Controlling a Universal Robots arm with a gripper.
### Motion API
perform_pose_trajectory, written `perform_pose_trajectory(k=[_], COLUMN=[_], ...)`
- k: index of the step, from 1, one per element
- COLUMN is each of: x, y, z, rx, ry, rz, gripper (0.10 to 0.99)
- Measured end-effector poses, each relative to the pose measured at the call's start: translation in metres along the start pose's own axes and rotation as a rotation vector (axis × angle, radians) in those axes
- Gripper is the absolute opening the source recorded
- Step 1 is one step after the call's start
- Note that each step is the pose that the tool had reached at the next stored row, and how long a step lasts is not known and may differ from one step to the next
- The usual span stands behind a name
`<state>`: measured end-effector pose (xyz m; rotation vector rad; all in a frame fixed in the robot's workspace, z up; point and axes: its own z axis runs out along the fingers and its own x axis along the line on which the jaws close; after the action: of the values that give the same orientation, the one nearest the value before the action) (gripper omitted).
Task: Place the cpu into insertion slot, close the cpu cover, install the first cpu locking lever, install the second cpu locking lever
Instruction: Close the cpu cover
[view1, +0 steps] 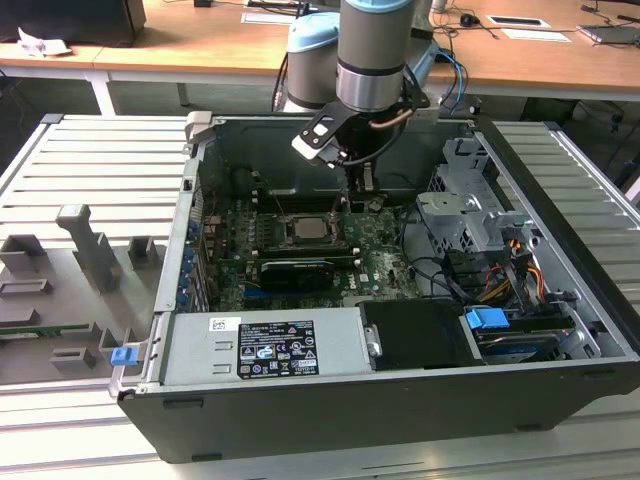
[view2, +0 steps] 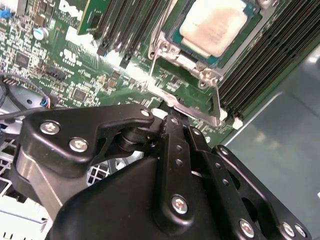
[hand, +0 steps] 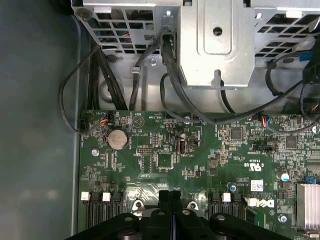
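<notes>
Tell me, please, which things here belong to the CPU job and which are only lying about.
Job in hand: cpu, cpu cover, gripper.

Lying about: memory slots, coin battery, black cables, drive cage, power supply, blue clip.

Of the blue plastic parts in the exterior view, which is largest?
The blue block among the cables at the exterior view's right; the blue clip at its left is smaller.

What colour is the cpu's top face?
The cpu is pale silvery-beige, clearest in the second wrist view.
</notes>
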<state>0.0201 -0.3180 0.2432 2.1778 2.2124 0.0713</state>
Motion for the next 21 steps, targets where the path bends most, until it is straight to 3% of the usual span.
perform_pose_trajectory(k=[10, 21], x=[0.0002, 0.0003], y=[-0.0104, -0.0173], z=[-0.0001, 0.0002], rx=[0.000, 0.000], ry=[-0.0001, 0.0000], rz=[0.000, 0.000], gripper=[0.106, 0.106])
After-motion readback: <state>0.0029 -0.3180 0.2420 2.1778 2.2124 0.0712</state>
